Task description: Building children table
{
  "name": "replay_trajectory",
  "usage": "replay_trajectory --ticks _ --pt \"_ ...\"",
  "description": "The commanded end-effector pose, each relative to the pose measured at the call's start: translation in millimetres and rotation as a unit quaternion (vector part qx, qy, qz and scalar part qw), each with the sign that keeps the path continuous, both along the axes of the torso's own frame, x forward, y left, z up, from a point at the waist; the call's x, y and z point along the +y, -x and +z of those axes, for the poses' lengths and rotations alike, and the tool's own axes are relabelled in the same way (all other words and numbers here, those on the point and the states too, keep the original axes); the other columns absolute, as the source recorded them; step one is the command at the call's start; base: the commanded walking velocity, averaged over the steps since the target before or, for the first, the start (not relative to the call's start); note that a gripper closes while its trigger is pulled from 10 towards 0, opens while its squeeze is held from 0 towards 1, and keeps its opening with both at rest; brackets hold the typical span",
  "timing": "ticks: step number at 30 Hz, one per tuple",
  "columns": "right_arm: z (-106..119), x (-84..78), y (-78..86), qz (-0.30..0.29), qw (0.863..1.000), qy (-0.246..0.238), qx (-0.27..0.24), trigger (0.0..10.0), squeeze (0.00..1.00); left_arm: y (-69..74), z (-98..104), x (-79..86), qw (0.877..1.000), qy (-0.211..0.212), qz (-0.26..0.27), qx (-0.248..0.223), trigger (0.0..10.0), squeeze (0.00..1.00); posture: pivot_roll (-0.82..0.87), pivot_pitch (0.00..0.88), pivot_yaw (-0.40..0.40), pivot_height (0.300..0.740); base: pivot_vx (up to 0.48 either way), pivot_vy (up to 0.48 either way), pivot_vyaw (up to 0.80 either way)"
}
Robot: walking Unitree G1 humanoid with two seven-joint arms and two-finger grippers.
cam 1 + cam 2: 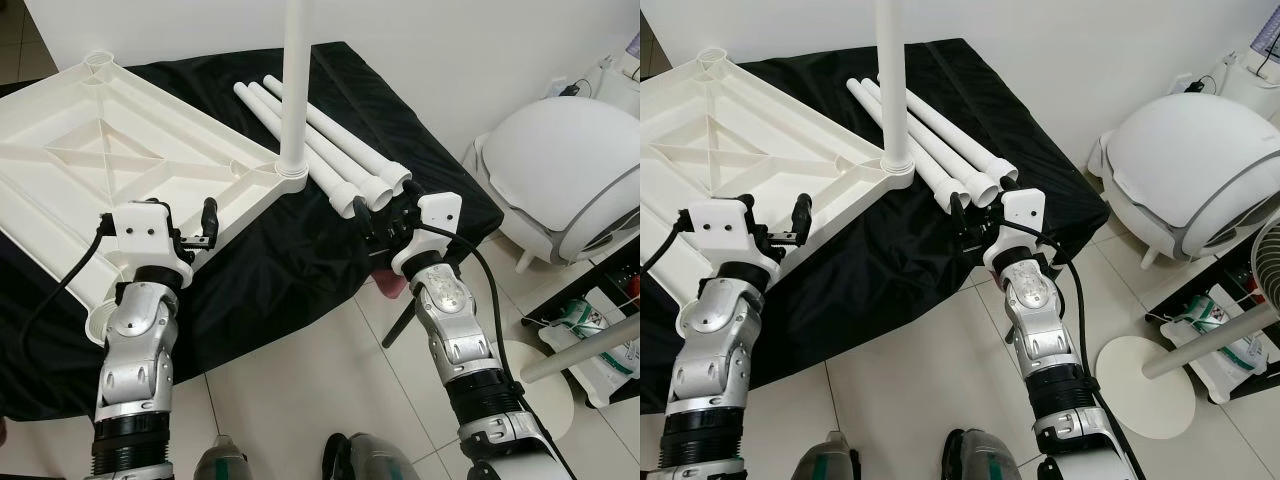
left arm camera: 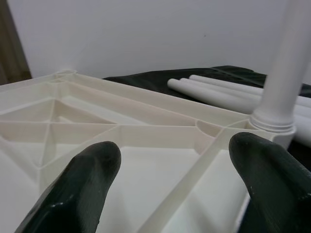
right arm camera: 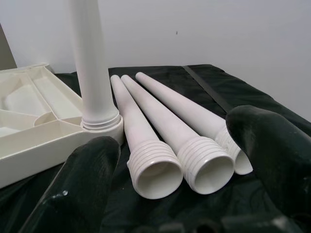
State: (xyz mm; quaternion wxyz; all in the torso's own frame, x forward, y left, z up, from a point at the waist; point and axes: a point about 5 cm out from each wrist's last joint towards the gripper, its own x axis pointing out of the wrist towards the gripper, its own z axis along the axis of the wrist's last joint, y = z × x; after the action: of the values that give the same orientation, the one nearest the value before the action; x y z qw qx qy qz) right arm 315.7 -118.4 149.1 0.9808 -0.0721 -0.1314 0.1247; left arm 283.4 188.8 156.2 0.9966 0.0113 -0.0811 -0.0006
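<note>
White walls stand behind a low counter (image 1: 300, 290) with a black cloth over it. On the cloth lies the white table top (image 1: 110, 170), turned upside down so its ribs and corner holes face up. That way the legs can go in from above. One leg (image 1: 294, 80) is already standing straight up in the corner hole near the middle of the counter. Three more loose legs (image 3: 165, 131) lie side by side on the cloth, just beside that corner. Their thick ends with the screw rings point toward the robot, so they are easy to pick up.

The left pincer (image 1: 205, 232) is at the near edge of the table top. Its fingers (image 2: 82, 179) are spread wide apart and hold nothing. It looks ready to keep the top from sliding, I think. The right pincer (image 1: 385, 222) is right in front of the open ends of the loose legs. Its fingers (image 3: 272, 150) are also wide open, with nothing between them. I think it is about to take one of the three legs.

Off to the right, on the tiled floor, sit a big round white machine (image 1: 565, 180) and the round foot of a stand (image 1: 1145, 385). Three corner holes are not yet filled
</note>
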Motion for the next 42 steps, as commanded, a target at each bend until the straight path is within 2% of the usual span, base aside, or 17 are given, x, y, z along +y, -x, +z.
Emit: replay_trajectory --ticks 1,3,4,6,7,8,10,15,16,19,21,23,29,35,42 --pt "0.5 -3.2 -1.1 -0.002 1.000 0.001 -0.002 10.0 0.00 -0.7 -3.5 -0.4 1.000 -0.013 0.002 0.008 10.0 0.00 0.02 0.000 -0.043 0.740 0.000 0.000 0.00" --pt "0.5 -3.2 -1.1 -0.002 1.000 0.001 -0.002 10.0 0.00 -0.7 -3.5 -0.4 1.000 -0.013 0.002 0.008 10.0 0.00 0.02 0.000 -0.043 0.740 0.000 0.000 0.00" --pt "0.5 -3.4 -1.2 -0.002 1.000 0.001 -0.003 10.0 0.00 0.3 -5.3 -5.6 0.999 -0.029 -0.026 0.011 10.0 0.00 0.02 0.000 -0.042 0.740 0.000 0.000 0.00" --pt "0.5 -3.4 -1.2 -0.002 1.000 0.001 -0.003 10.0 0.00 0.3 -5.3 -5.6 0.999 -0.029 -0.026 0.011 10.0 0.00 0.02 0.000 -0.042 0.740 0.000 0.000 0.00" --pt "0.3 -3.8 -1.3 -0.002 1.000 0.002 -0.003 10.0 0.00 1.4 -7.9 -11.2 0.997 -0.050 -0.055 0.017 10.0 0.00 0.02 0.000 -0.041 0.740 0.000 0.000 0.00" --pt "0.3 -3.8 -1.3 -0.002 1.000 0.002 -0.003 10.0 0.00 1.4 -7.9 -11.2 0.997 -0.050 -0.055 0.017 10.0 0.00 0.02 0.000 -0.041 0.740 0.000 0.000 0.00" --pt "0.3 -4.8 -1.6 -0.003 1.000 0.004 -0.004 10.0 0.00 1.3 -16.9 -18.9 0.990 -0.085 -0.104 0.047 10.0 0.00 0.01 0.000 -0.033 0.740 0.000 0.000 0.00" --pt "0.4 -5.1 -1.6 -0.004 1.000 0.004 -0.005 10.0 0.00 0.8 -20.0 -20.5 0.987 -0.097 -0.117 0.058 10.0 0.00 0.01 0.000 -0.033 0.740 0.000 0.000 0.00" --pt "-0.2 -5.7 -1.0 -0.005 1.000 0.004 -0.005 10.0 0.00 1.0 -25.2 -22.3 0.980 -0.121 -0.137 0.076 10.0 0.00 0.01 0.000 -0.027 0.740 0.000 0.000 0.00" --pt "-0.9 -6.2 -0.2 -0.006 1.000 0.004 -0.004 10.0 0.00 1.1 -29.5 -23.4 0.974 -0.135 -0.154 0.094 10.0 0.00 0.01 0.000 -0.022 0.740 0.000 0.000 0.00" --pt "-1.7 -6.3 0.6 -0.009 1.000 0.004 -0.004 10.0 0.00 -1.7 -35.5 -22.9 0.968 -0.142 -0.163 0.128 10.0 0.00 0.00 0.000 -0.013 0.740 0.000 0.000 0.00" --pt "-1.8 -6.2 0.6 -0.009 1.000 0.004 -0.005 10.0 0.00 -2.9 -36.6 -22.3 0.967 -0.142 -0.162 0.136 10.0 0.00 0.00 0.000 -0.013 0.740 0.000 0.000 0.00" --pt "-1.8 -7.3 1.4 -0.014 1.000 0.002 -0.006 10.0 0.00 -11.9 -47.5 -14.7 0.962 -0.127 -0.131 0.203 10.0 0.00 0.00 0.000 -0.004 0.740 0.000 0.000 0.00" --pt "-2.0 -7.5 1.8 -0.018 1.000 0.002 -0.007 10.0 0.00 -20.3 -48.5 -8.7 0.960 -0.081 -0.096 0.251 10.0 0.00 -0.01 0.000 0.002 0.740 0.000 0.000 0.00" --pt "-2.9 -8.3 2.7 -0.024 1.000 0.002 -0.007 10.0 0.00 -27.5 -46.5 4.0 0.958 -0.032 -0.043 0.282 10.0 0.00 -0.01 0.000 0.008 0.740 0.000 0.000 0.00"
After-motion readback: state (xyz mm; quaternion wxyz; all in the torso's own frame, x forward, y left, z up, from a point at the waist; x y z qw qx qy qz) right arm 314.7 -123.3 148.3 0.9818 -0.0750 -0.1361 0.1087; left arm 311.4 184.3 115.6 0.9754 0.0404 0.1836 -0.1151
